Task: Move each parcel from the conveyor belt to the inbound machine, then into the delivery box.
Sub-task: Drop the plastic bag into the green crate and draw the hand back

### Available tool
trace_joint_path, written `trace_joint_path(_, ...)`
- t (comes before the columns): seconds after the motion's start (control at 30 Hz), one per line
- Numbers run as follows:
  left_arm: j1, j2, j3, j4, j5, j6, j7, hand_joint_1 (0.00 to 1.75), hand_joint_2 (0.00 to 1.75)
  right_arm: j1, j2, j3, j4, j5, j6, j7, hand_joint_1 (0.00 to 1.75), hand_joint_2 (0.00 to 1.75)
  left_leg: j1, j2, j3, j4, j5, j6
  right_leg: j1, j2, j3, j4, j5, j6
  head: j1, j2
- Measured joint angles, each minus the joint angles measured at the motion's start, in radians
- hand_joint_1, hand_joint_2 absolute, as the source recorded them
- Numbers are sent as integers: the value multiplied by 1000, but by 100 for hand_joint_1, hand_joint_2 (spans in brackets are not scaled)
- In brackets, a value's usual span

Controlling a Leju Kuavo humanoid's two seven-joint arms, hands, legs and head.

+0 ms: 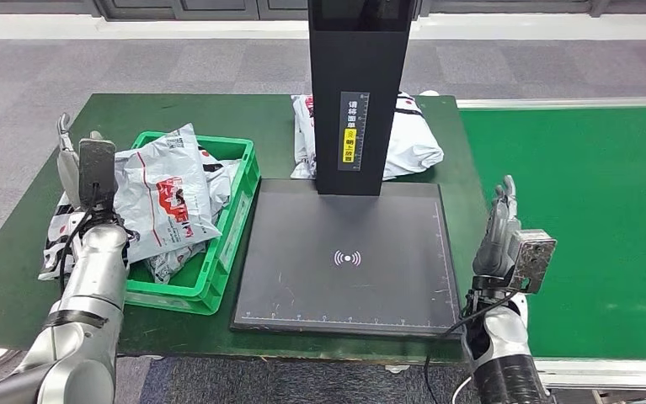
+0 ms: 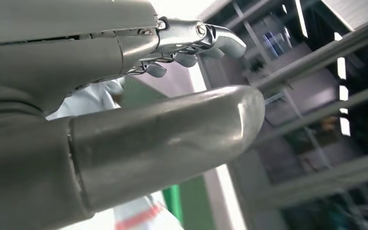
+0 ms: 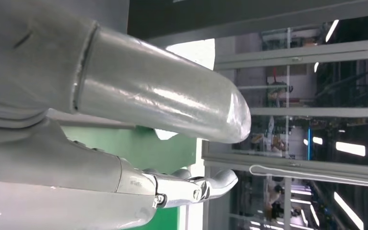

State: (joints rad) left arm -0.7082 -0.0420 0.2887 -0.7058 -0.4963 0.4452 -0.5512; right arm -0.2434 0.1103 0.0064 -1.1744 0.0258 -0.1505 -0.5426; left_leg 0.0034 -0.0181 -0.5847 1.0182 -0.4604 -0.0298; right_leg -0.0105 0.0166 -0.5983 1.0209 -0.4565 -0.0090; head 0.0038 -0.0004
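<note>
Several white parcels (image 1: pixel 166 195) with red and black print are heaped in the green delivery box (image 1: pixel 233 225) at the left of the table. Another white parcel (image 1: pixel 408 139) lies behind the black post of the inbound machine (image 1: pixel 346 252), whose dark flat plate is bare. The green conveyor belt (image 1: pixel 589 219) at the right carries nothing. My left hand (image 1: pixel 79 164) is raised beside the box's left side, fingers apart and holding nothing; its thumb (image 2: pixel 172 134) fills the left wrist view. My right hand (image 1: pixel 501 225) stands upright between plate and belt, empty, with fingers (image 3: pixel 191 187) straight.
The green table (image 1: pixel 24 269) holds the box and machine. One more parcel (image 1: pixel 56 240) lies on the table left of the box, partly behind my left arm. Grey floor lies beyond the table's far edge.
</note>
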Motion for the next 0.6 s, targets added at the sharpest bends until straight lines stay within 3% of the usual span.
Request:
trace_joint_path(0.13,17,-51,-40,-55,49,-66,-22,0,175,-20,6,33,3,36,-36,6,0,0,0,-1,0,0,0,0,0,0,0,0,0,0,0,0)
trace_joint_path(0.27,44,-106,-125,-107,76,-103,-18,0,175,-40,20,74,3,68,-67,13,0,0,0,-2,-1,0,0,0,0,-1,0,0,0,0,0,0)
trace_joint_path(0.43,53,-120,-148,-121,80,-104,-16,0,175,-43,23,86,3,76,-73,13,0,0,0,-2,-1,0,0,0,0,-1,0,0,0,0,0,0)
trace_joint_path(0.6,87,-157,-260,-181,122,-95,-4,0,175,-47,34,131,3,81,-84,16,0,0,0,-2,-1,0,0,0,0,-1,-1,0,0,0,0,0)
